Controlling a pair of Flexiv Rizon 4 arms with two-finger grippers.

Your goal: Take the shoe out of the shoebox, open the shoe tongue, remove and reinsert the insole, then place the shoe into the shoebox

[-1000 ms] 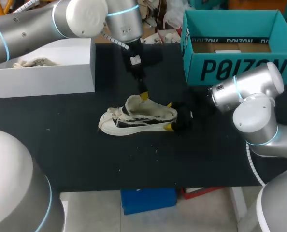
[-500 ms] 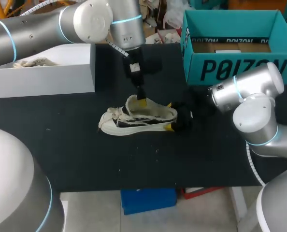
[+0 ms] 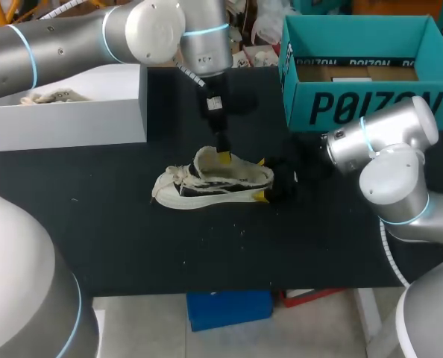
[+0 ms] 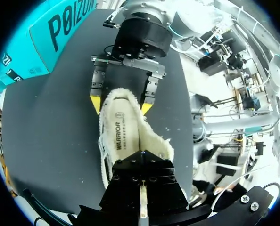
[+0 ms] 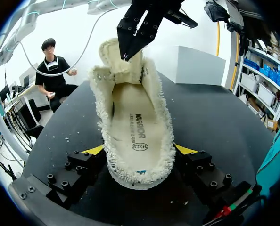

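Shoe (image 3: 214, 181) btw white box (image 3: 72, 123) – teal box (image 3: 356, 108)

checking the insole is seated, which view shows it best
The right wrist view: it looks straight into the open shoe, insole exposed. The left wrist view shows part of it; the head view only the shoe's side and a bit of its inside.

Large black lettering runs along the near wall of the teal shoebox (image 3: 356, 104) at the far right. The cream insole (image 5: 136, 125) carries 1 short black printed word, with 1 small round stamp beside it toward the heel.
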